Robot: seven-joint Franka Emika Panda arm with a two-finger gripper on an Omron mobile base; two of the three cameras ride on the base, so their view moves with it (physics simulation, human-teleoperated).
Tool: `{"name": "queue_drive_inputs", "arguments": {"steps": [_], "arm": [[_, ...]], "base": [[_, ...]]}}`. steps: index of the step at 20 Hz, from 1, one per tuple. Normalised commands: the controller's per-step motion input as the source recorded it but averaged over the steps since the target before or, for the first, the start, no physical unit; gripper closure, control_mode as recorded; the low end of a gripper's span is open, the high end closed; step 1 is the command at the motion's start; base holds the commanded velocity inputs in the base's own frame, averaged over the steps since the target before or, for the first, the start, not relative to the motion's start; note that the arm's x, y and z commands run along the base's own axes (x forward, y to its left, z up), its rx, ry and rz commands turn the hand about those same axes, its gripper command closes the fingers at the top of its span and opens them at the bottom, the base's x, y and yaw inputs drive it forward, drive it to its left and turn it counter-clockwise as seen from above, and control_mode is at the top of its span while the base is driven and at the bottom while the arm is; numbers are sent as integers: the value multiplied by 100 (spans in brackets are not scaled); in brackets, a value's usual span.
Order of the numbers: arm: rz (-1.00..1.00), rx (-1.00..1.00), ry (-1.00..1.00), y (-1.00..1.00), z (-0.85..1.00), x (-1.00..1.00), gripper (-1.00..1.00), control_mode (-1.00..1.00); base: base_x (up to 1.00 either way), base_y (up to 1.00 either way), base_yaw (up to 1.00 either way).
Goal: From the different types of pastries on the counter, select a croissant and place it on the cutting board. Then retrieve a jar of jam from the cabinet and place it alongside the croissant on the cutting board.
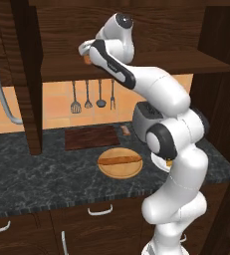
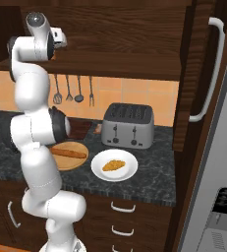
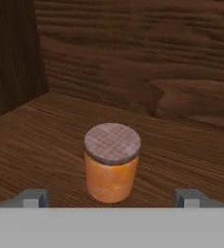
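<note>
Orange jar of jam (image 3: 111,167) upright on cabinet shelf (image 3: 191,160), centred ahead of the gripper (image 3: 111,198) | jaws apart, nothing held | likely rigid, smooth, slippery, breakable | best gripped across body below brown lid (image 3: 112,143).

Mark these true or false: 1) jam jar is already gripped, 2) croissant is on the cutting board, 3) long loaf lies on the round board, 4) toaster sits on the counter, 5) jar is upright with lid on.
1. False. The gripper is open, fingertips either side of the jar of jam, not touching it.
2. False. The croissant lies on the white plate; the cutting board is bare.
3. True. The long loaf lies across the round wooden board.
4. True. The toaster stands on the counter.
5. True. It stands upright on the cabinet shelf, lid on.
</note>
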Motion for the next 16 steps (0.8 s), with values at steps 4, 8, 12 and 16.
{"name": "queue_drive_inputs", "arguments": {"steps": [4,8,12,16], "arm": [[0,0,1,16,0,19,-100,-100],[0,0,1,11,0,5,-100,-100],[0,-1,4,2,-20,0,-100,-100],[0,1,1,0,0,13,-100,-100]], "base": [[0,0,0],[0,0,0],[0,0,0],[0,0,0]]}}
